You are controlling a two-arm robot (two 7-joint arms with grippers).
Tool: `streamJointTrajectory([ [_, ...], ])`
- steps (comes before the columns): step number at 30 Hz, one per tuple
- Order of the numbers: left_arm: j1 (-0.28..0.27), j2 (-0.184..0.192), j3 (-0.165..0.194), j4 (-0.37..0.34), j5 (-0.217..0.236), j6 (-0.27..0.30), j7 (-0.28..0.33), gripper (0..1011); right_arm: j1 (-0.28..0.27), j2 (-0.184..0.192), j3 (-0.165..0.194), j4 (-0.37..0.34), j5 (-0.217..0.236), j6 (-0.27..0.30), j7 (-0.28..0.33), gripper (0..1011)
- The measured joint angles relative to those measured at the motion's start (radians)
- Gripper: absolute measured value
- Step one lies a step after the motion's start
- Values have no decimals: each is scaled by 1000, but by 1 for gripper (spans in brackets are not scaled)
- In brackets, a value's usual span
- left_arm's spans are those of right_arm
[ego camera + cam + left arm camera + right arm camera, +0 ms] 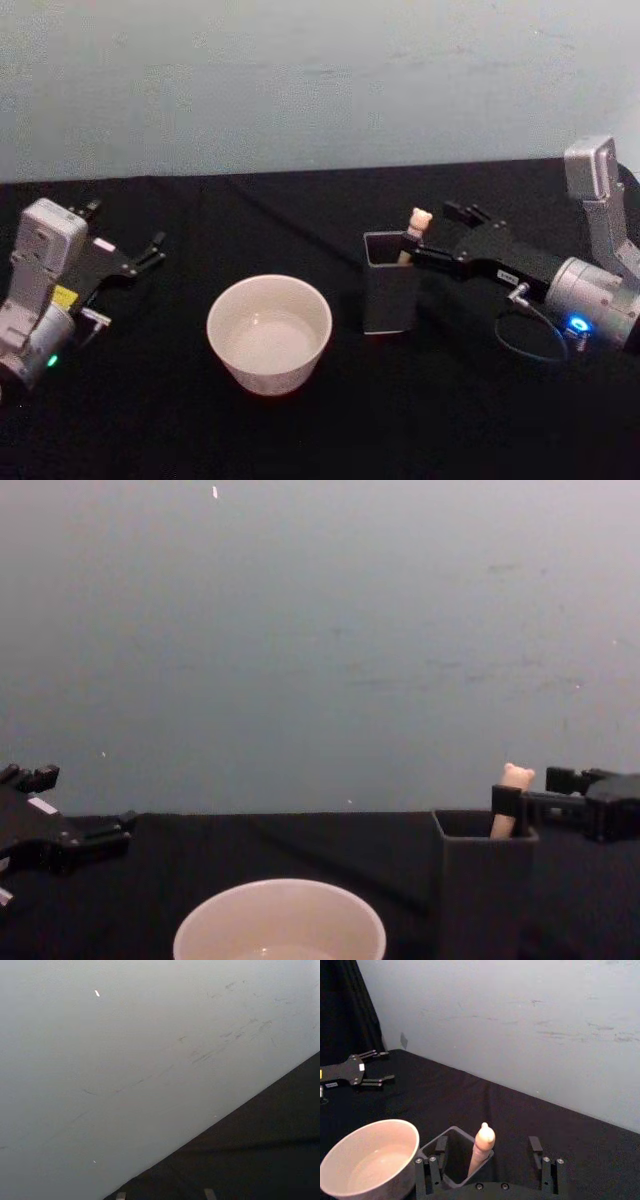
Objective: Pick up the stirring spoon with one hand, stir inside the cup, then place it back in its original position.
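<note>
The stirring spoon (418, 232) stands upright in a dark grey square holder box (389, 285), its pale bear-head top (484, 1136) poking above the rim. My right gripper (437, 236) is open, with one finger on each side of the spoon (510, 798) and a gap left on both sides. The wide cream-white cup (269, 331) sits left of the box, pale inside (372, 1160). My left gripper (148, 252) rests open at the far left, well away from the cup.
A black cloth (420, 420) covers the table, with a pale wall (320, 80) right behind its far edge. A thin cable (525, 340) loops beside the right wrist. Bare cloth lies in front of the cup and box.
</note>
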Motion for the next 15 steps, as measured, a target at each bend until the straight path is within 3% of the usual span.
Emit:
streamJointTrajectory([
  [15, 0, 0, 0, 0, 0, 0, 0, 1001, 55, -35, -23, 63, 16, 31, 4, 1003],
])
